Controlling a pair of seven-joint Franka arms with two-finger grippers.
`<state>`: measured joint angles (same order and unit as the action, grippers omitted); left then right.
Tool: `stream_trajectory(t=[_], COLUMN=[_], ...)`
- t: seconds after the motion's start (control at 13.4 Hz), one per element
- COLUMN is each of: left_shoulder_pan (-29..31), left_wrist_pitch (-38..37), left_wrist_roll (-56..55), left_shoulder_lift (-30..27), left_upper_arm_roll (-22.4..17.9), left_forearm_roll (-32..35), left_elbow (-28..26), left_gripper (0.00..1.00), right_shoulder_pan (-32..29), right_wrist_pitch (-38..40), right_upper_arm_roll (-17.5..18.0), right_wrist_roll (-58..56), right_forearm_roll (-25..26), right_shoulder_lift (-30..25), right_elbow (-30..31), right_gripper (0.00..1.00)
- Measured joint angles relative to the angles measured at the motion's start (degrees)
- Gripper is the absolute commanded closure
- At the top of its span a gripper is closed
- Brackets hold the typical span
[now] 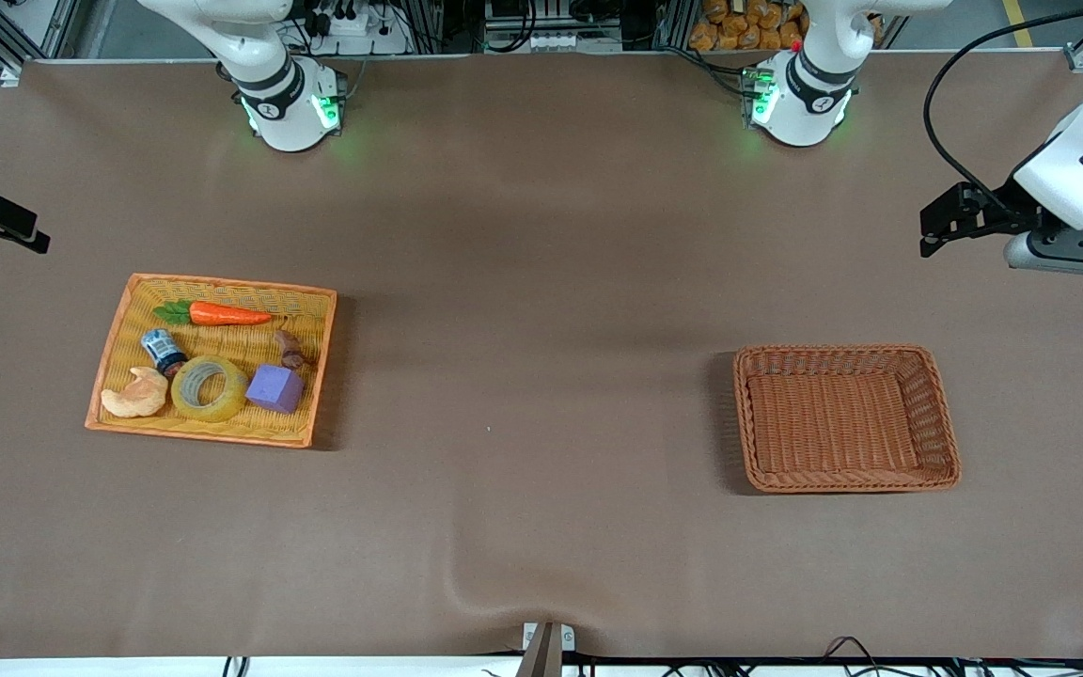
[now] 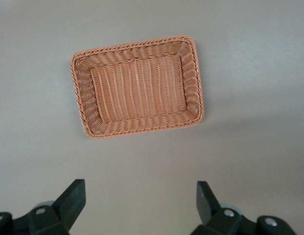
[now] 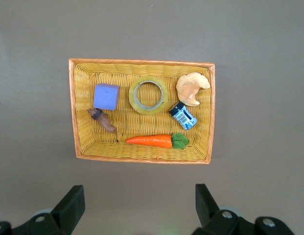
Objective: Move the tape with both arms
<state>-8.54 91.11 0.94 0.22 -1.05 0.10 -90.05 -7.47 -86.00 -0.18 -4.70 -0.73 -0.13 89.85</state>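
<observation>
The left hand (image 2: 137, 205) hangs in the air over the edge of the counter (image 1: 541, 282) at the left arm's end, its two fingers spread wide with nothing between them. The right hand (image 3: 137, 208) hangs over the edge at the right arm's end, its fingers likewise spread and holding nothing.

The tape (image 1: 210, 387) lies flat in the yellow tray (image 1: 222, 434), which sits on the counter toward the right arm's end. Inside the tray, the tape is between the croissant toy (image 1: 135, 394) and the purple cube (image 1: 274, 388), touching or nearly touching both. A small blue-labelled jar (image 1: 164, 350) lies just beside the tape, farther from the front camera. A carrot toy (image 1: 222, 314) lies along the tray's edge nearest the robots' bases, and a small brown object (image 1: 290, 350) lies near the cube.

A brown wicker basket (image 1: 936, 414) stands toward the left arm's end of the counter, well apart from the tray.
</observation>
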Motion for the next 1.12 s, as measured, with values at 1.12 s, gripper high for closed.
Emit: stream_trajectory(t=[1.12], left_shoulder_pan=[-0.2], left_wrist_pitch=[0.3], left_wrist_roll=[-0.5], left_shoulder_lift=[3.9], left_upper_arm_roll=[1.3], left_forearm_roll=[1.1], left_elbow=[0.3], left_gripper=[0.00], right_shoulder_pan=[5.7], right_wrist_pitch=[-38.1], right_upper_arm_roll=[0.3], right_wrist_roll=[-13.0], right_forearm_roll=[-0.2], right_shoulder_lift=[4.3], right_elbow=[26.7], right_gripper=[0.00])
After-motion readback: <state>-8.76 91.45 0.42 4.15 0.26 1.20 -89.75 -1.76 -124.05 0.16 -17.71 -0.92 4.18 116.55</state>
